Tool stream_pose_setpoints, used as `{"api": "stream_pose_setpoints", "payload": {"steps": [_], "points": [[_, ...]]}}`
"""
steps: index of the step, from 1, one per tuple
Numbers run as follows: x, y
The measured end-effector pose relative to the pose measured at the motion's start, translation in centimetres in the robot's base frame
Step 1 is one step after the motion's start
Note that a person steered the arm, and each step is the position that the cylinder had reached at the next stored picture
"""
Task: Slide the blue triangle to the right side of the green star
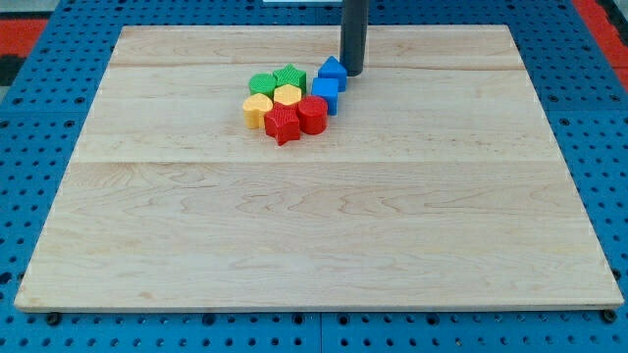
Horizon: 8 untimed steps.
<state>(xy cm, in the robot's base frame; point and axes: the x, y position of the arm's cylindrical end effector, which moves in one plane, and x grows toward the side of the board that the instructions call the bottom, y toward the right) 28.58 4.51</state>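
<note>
A wooden bench (314, 245) is observed, laid on a blue perforated base (29, 147). All blocks are found packed in one cluster in the upper middle of the board, close to the far edge at 12 o'clock. The blue triangle (332, 71) is located at the cluster's 1 o'clock corner, just beside the green star (289, 77) on that star's 3 o'clock side, with a narrow gap or contact that cannot be resolved. A second blue block (326, 93), roughly cubic, is seen directly at 6 o'clock of the triangle, touching it. A green block (262, 84) of rounded form is set at 9 o'clock of the star. Two yellow blocks (287, 96) (257, 108) occupy the cluster's middle and 9 o'clock flank; a red star (282, 125) and a red block (312, 114) close its 6 o'clock side. The tool is a plain rod with nothing to open or clasp; nothing is held, and my tip (352, 75) is recorded at 3 o'clock of the blue triangle, touching or just beside it. Wide open board is noted toward 3, 6 and 9 o'clock; room toward the 12 o'clock edge is limited.
</note>
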Motion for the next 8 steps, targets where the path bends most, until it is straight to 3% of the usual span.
{"api": "stream_pose_setpoints", "payload": {"steps": [8], "points": [[1.1, -2.7]]}}
